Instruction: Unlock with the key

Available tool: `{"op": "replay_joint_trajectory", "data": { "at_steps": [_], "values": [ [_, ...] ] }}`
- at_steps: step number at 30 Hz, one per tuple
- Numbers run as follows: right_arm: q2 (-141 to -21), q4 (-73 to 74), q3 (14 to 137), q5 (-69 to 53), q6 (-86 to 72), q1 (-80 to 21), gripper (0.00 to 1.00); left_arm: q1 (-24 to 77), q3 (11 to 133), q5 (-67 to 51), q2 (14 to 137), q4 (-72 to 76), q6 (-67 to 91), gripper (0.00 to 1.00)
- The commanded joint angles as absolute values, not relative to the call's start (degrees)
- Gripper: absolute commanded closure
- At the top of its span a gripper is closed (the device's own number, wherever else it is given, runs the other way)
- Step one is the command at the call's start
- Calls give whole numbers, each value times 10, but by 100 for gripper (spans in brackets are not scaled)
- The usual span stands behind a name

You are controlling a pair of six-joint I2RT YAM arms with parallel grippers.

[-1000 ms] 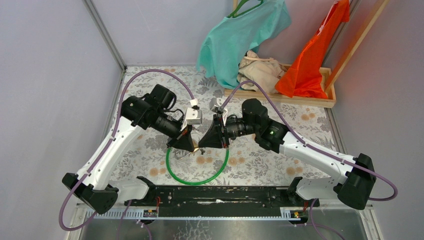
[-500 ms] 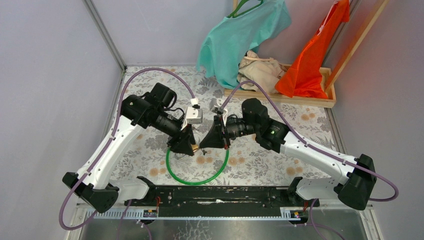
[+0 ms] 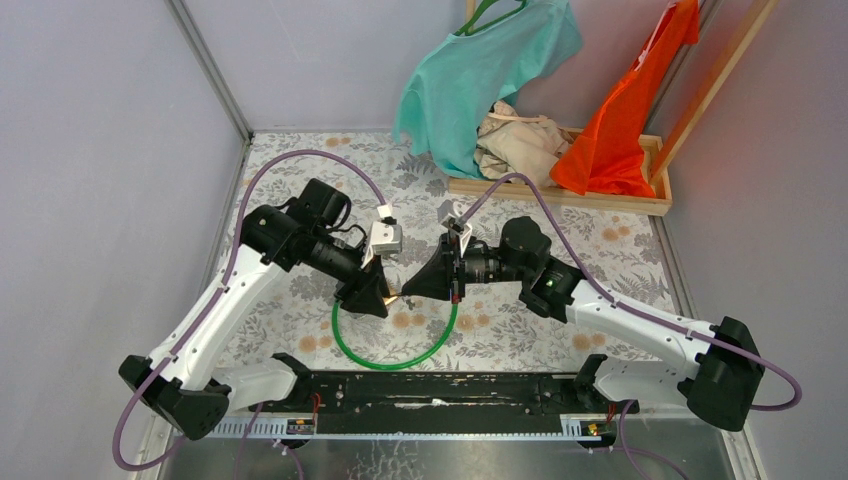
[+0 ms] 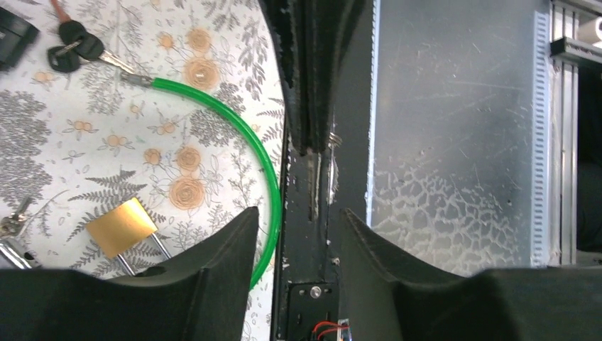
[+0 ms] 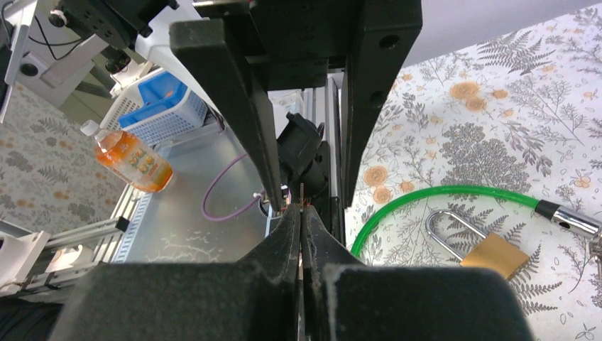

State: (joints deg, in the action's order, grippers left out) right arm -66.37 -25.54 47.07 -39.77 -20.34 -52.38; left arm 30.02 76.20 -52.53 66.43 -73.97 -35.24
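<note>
A brass padlock (image 4: 121,227) lies on the floral tablecloth, its steel shackle (image 5: 446,229) running under my left finger. It also shows in the right wrist view (image 5: 495,256). A green cable loop (image 3: 390,360) lies round it, with a metal end (image 5: 568,219). My left gripper (image 4: 298,245) is open and empty, just right of the padlock and over the cable. My right gripper (image 5: 301,220) is shut on a thin key (image 5: 301,197), whose tip sticks out past the fingertips. In the top view both grippers meet tip to tip, left (image 3: 375,295) and right (image 3: 425,283).
Two black-headed keys (image 4: 71,44) lie by the cable's end, and more keys (image 4: 11,231) at the left edge. The black base rail (image 3: 440,388) runs along the near edge. A wooden tray (image 3: 600,195) with clothes stands at the back right. An orange bottle (image 5: 131,160) and a blue basket (image 5: 160,106) lie off the table.
</note>
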Motion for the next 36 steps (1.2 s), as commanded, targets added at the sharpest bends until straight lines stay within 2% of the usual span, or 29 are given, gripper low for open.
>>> {"op": "replay_joint_trajectory", "data": {
  "at_steps": [1,10,11,12,14,15,16,18,21,27,32,36],
  "values": [
    [-654,-337,477,-381,-222,-522,100,302,756,-518,641,-641,-289,54],
    [-657,-321,478,-381,-214,-522,100,302,758,-523,640,-635,-300,99],
    [-658,-317,480,-384,-214,-522,100,302,758,-523,638,-635,-301,100],
    [-660,-310,483,-388,-215,-522,93,302,757,-522,637,-635,-301,100],
    [-663,-287,491,-393,-222,-521,55,302,756,-522,636,-639,-307,100],
    [-660,-276,493,-393,-222,-519,44,302,756,-521,636,-645,-315,100],
    [-656,-276,492,-396,-224,-513,38,302,758,-523,636,-653,-321,100],
    [-649,-284,489,-408,-232,-498,34,302,761,-523,636,-669,-347,100],
    [-653,-298,495,-455,-247,-477,37,303,763,-518,639,-680,-354,100],
    [-683,-286,525,-508,-237,-469,56,302,778,-524,658,-710,-365,100],
    [-698,-286,542,-514,-227,-469,66,302,783,-522,659,-714,-369,100],
    [-709,-272,547,-528,-223,-469,67,302,785,-521,660,-714,-367,100]
  ]
}}
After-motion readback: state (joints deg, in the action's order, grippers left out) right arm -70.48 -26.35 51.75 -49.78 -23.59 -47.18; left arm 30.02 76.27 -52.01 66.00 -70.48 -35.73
